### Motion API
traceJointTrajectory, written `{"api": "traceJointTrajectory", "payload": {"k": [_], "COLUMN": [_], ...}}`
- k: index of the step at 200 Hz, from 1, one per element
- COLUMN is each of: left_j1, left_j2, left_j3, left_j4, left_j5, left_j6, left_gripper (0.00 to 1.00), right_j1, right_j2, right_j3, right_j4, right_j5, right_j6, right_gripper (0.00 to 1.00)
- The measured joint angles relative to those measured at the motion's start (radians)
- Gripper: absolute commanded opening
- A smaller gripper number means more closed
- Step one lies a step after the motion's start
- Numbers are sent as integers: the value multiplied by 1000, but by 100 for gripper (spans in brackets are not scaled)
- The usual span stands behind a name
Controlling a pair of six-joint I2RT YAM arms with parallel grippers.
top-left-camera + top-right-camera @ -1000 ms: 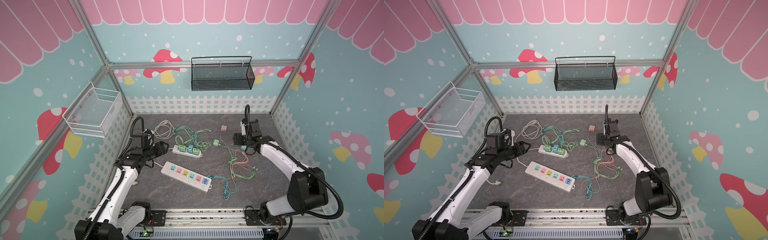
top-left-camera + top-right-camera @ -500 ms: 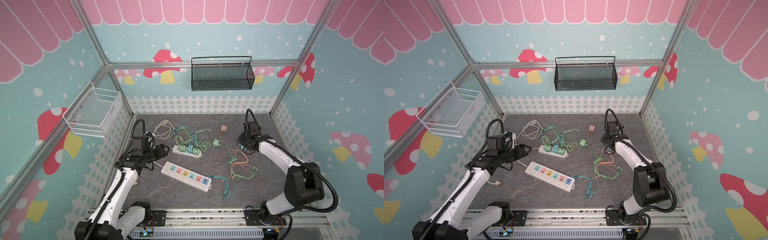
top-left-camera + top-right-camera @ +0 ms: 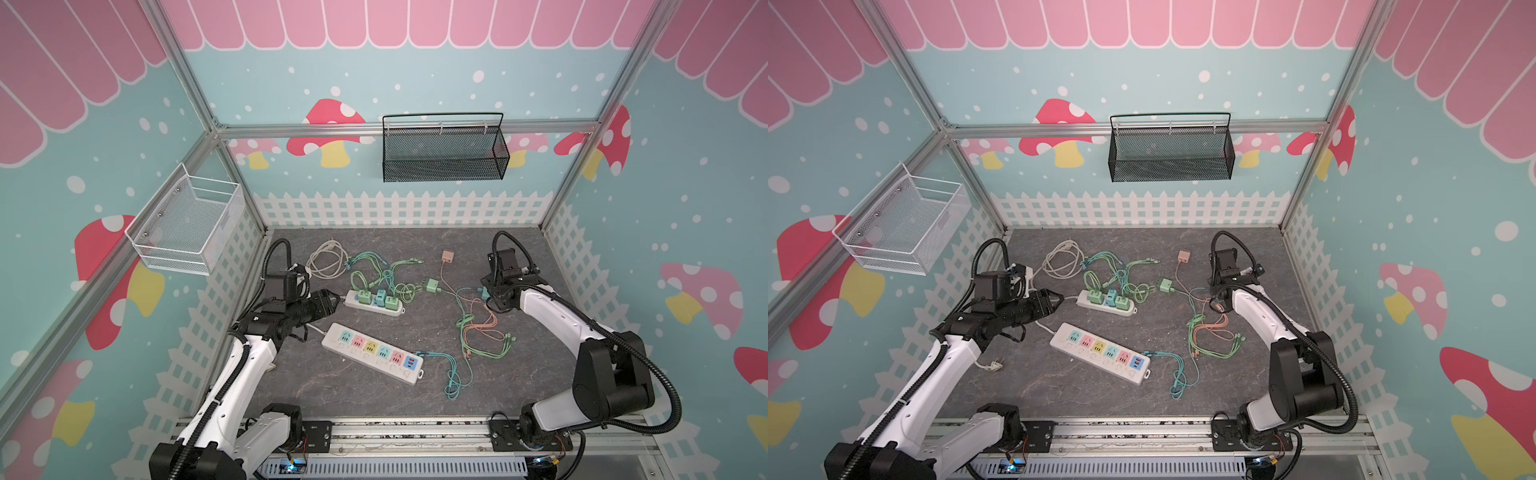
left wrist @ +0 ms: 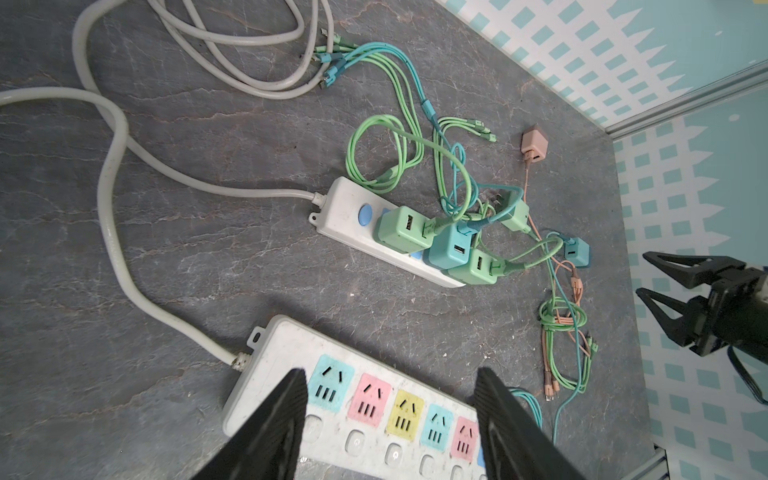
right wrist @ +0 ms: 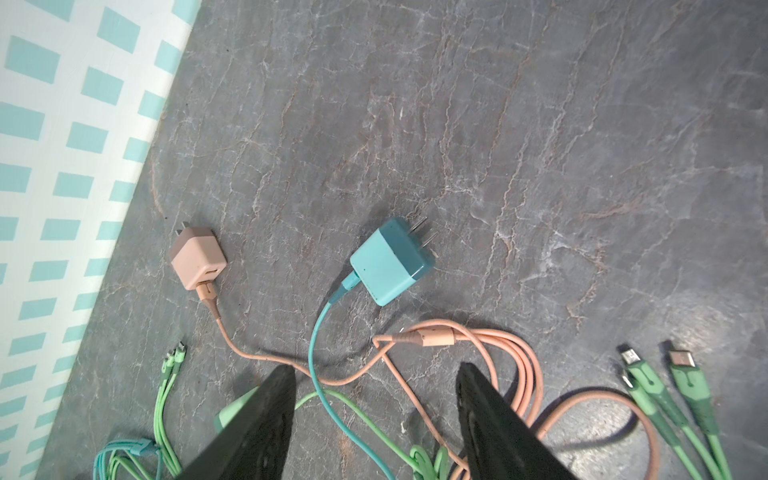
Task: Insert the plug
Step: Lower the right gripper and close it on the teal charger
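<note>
A: Biggest thing first?
B: Dark, stone-veined surface (image 3: 353, 399), under everything else.
A: Next in size?
B: Long power strip (image 3: 374, 353), white with coloured sockets, lying slantwise toward the front. Behind it, short power strip (image 3: 372, 302), carrying three adapters (image 3: 380, 298) side by side: green, teal, green.
A: And the left end effector (image 4: 390, 374)?
B: Fingers spread wide, gripping nothing. In both top views, tips just beside the cord end of the short power strip. In the left wrist view, first sockets of the long power strip showing between the fingers. Height above the surface hard to judge.
A: The right end effector (image 5: 374, 370)?
B: Spread apart too, holding nothing. Hangs over a tangle of pink, green and teal cables (image 5: 434, 337) on the right half of the surface.
A: Whereabouts of the plug?
B: Teal plug (image 5: 390, 266), loose on the surface, not in any socket. Lies on its side just beyond the right fingertips, not between them, two prongs pointing away from the end effector. Teal cable trailing from it back between the fingers.
A: Anything smaller nearby?
B: Pink adapter (image 5: 198, 257) beside the teal plug, farther back, pink cable plugged in. Loose green adapter (image 3: 432, 285) between the short power strip and the teal plug.
</note>
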Motion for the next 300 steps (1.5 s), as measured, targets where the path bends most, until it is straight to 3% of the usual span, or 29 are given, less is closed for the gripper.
{"api": "traceJointTrajectory", "payload": {"k": [90, 145, 300], "left_j1": [0, 0, 0], "left_j2": [-15, -15, -2], "left_j3": [-10, -10, -10], "left_j4": [0, 0, 0], "left_j5": [17, 24, 34], "left_j6": [23, 26, 30], "left_gripper": [64, 64, 64], "right_j1": [-28, -51, -100], "right_j2": [141, 223, 370], "right_j3": [23, 53, 161], "right_j4": [12, 65, 91], "right_j5": [-40, -77, -139], "right_j6": [92, 110, 105], "right_gripper": [61, 77, 70]}}
